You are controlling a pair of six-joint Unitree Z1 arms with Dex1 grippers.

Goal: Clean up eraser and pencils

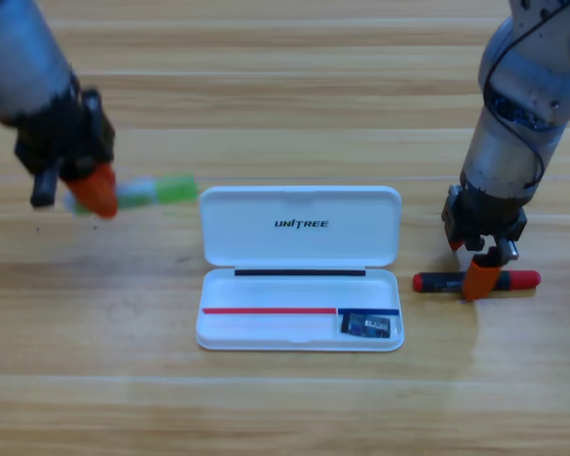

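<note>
The light green pencil (174, 189) hangs level just left of the white case (266, 328), and my left gripper (97, 198) is shut on its whitish left end. The black pencil with red ends (434, 282) lies flat on the table right of the case. My right gripper (481, 277) points down at its middle and touches or nearly touches it. The dark eraser (366, 325) lies in the bottom right corner of the case's tray.
The case stands open at the table's middle, its lid (299, 249) folded back toward the arms. Bare wooden table (285, 408) lies in front of it and on both sides.
</note>
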